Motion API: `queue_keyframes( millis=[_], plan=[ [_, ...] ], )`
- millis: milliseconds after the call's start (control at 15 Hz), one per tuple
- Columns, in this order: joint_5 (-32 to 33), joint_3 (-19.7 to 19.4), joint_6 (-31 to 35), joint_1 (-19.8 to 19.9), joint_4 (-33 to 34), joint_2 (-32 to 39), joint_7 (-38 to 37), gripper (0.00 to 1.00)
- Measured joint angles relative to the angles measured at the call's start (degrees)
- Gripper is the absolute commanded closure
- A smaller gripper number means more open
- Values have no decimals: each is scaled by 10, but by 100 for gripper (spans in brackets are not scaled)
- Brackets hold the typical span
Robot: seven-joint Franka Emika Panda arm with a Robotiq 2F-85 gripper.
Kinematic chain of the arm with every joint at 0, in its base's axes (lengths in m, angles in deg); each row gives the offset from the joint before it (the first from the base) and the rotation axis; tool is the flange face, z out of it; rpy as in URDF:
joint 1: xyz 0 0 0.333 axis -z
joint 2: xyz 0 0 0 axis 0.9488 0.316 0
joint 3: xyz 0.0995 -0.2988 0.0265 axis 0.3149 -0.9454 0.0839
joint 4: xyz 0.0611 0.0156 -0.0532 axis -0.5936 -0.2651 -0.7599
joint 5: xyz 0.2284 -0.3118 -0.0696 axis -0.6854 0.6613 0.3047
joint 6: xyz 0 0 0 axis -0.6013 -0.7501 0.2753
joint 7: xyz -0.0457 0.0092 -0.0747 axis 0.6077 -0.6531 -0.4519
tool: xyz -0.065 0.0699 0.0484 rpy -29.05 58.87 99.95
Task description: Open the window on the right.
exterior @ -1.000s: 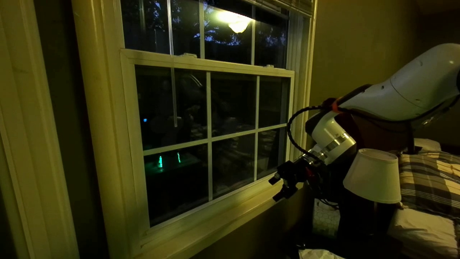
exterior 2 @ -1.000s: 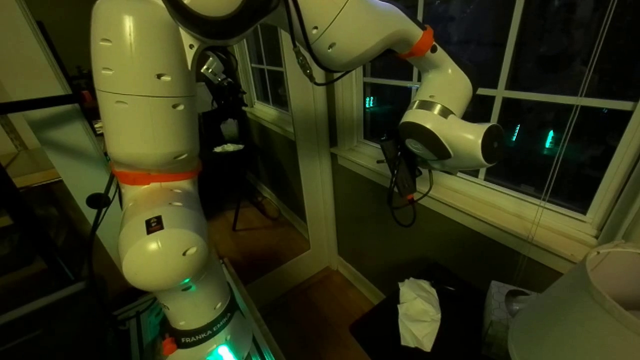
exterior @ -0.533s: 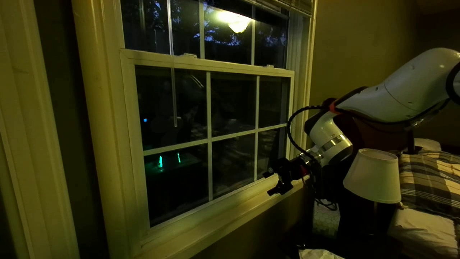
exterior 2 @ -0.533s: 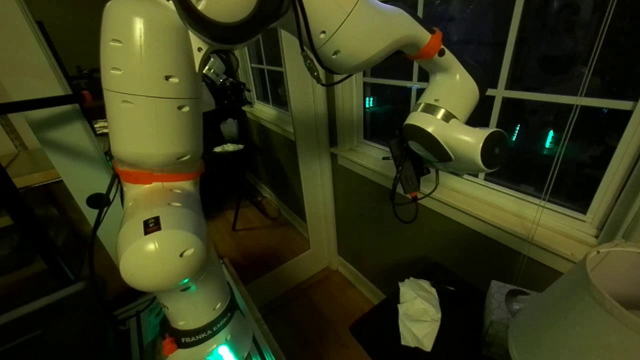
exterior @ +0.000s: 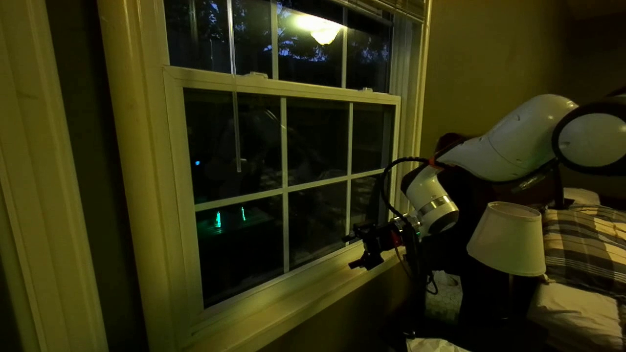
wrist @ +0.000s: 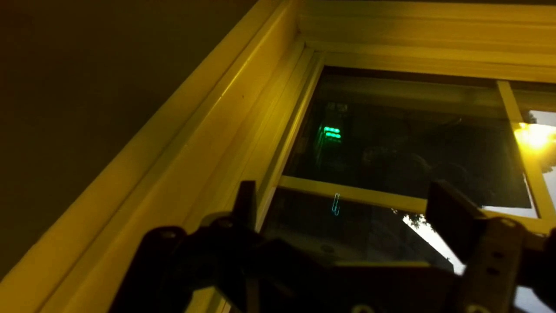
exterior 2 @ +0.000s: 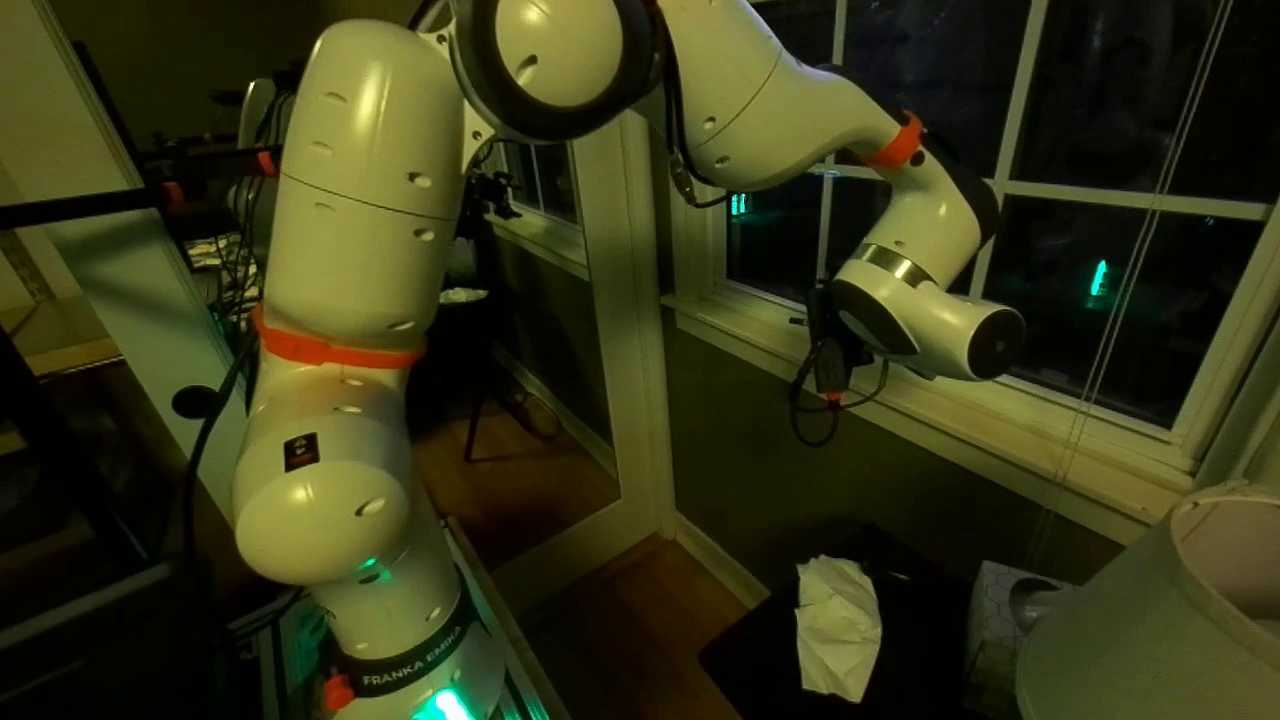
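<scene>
Because the rectangular, dark-paned, cream-white wooden window (exterior: 285, 189) is seemingly sitting closed at centre-left of an exterior view, you are holding the black two-fingered gripper (exterior: 350, 252) at lower centre, jaws apart, presumably for lifting.

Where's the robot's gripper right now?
In an exterior view, the gripper is below and right of the middle, in front of the lower right corner of the window; the lampshade is farther right.

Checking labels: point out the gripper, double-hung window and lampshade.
Gripper (exterior: 351, 252): in an exterior view, between open fingertips.
Double-hung window (exterior: 285, 189): in an exterior view, lower sash's left muntin crossing.
Lampshade (exterior: 506, 240): in an exterior view, outer side.
</scene>
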Motion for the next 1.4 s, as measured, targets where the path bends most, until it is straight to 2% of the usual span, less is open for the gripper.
queue_keyframes(
  millis=[333,867,1133,1400],
  plan=[
    [-47,14,41,0,77,74,-23,0],
    [-89,25,43,10,185,159,-24,0],
    [-103,27,46,17,222,192,-24,0],
    [-104,36,39,26,228,198,-20,0]
  ],
)
